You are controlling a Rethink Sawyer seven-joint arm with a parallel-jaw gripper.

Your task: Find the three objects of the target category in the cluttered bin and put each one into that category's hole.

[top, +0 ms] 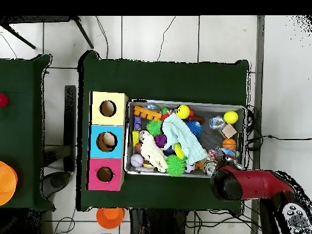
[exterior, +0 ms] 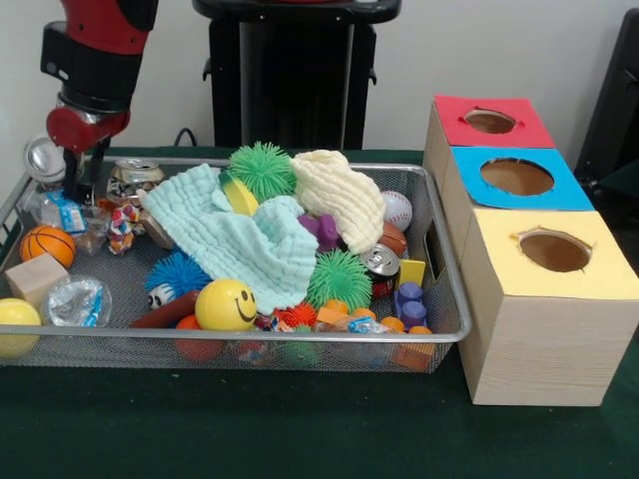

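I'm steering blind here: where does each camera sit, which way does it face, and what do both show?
Front view: across the table, facing the robot; sees the bin, the boxes, and the arm with its gripper at the bin's corner.
Overhead view: above, looking straight down; the arm enters from the lower right.
Shared: bin, boxes, arm, turned half round between views.

no readable text, smiley face drawn on yellow ball (exterior: 226, 304)
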